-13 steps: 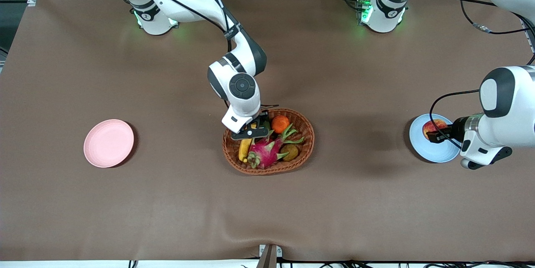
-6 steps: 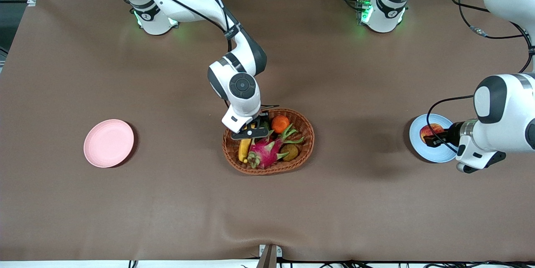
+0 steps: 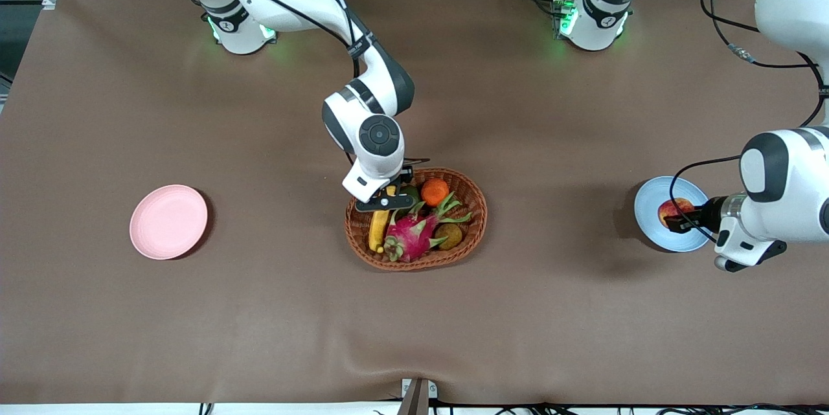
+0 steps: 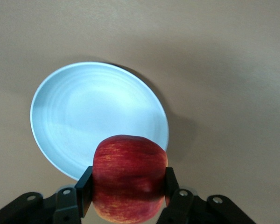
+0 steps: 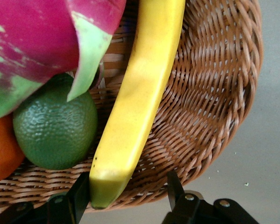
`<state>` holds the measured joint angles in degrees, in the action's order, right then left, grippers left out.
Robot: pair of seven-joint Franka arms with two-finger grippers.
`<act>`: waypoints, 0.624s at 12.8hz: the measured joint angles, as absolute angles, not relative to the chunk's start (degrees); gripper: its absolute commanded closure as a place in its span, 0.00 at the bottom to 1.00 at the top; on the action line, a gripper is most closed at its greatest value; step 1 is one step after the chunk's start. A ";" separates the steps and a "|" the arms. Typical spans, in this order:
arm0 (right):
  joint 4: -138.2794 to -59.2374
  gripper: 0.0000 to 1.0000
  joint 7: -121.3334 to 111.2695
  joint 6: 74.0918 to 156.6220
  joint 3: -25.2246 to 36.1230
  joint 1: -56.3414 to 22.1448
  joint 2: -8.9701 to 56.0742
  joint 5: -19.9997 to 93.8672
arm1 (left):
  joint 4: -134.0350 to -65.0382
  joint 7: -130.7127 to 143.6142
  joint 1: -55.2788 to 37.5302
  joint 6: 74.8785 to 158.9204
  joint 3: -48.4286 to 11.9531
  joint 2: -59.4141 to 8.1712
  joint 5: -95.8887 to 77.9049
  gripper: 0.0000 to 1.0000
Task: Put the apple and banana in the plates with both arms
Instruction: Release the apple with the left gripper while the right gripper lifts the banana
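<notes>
Over the blue plate [image 3: 654, 198], the left gripper [image 3: 673, 224] has its jaws clenched on the apple [image 4: 129, 177]; released off-centre, it may roll onto the counter [image 3: 259, 311]. Right gripper [image 5: 130, 196], jaws around the banana [image 5: 140, 102] tip in the basket [image 3: 476, 224]: grip could slip.

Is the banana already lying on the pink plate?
No, the banana lies in the wicker basket; the pink plate holds nothing.

banana [image 5: 135, 102] end cropped, dragon fruit [image 5: 32, 42] cropped
</notes>
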<state>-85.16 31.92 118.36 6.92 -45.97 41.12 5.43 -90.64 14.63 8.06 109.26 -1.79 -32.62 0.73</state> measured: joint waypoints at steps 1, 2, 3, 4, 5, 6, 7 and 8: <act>-85.16 0.27 32.11 118.38 6.93 -46.09 41.12 5.42 | -90.91 14.12 8.73 110.19 -1.80 -33.46 0.73 1.00; -85.16 0.27 32.21 118.54 6.99 -46.10 41.12 5.41 | -91.30 13.85 9.31 111.26 -1.80 -34.23 0.74 1.00; -85.16 0.27 32.30 119.29 7.21 -46.09 41.13 5.41 | -92.02 13.63 9.86 112.88 -1.80 -34.94 0.74 1.00; -85.16 0.27 32.41 120.65 7.48 -46.01 41.13 5.41 | -92.96 13.57 10.21 114.84 -1.80 -35.47 0.74 1.00; -85.16 0.27 32.43 121.63 7.70 -45.81 41.13 5.41 | -94.00 13.57 10.47 116.70 -1.81 -35.81 0.74 1.00; -85.16 0.27 32.44 122.07 7.83 -45.59 41.13 5.41 | -94.88 13.57 10.77 117.97 -1.81 -35.95 0.74 1.00; -85.17 0.27 32.44 122.56 7.88 -45.42 41.16 5.41 | -95.47 13.57 11.03 118.56 -1.81 -36.01 0.74 0.86; -85.18 0.27 32.44 123.31 7.89 -45.33 41.24 5.41 | -95.82 13.49 11.17 118.93 -1.81 -36.01 0.74 0.55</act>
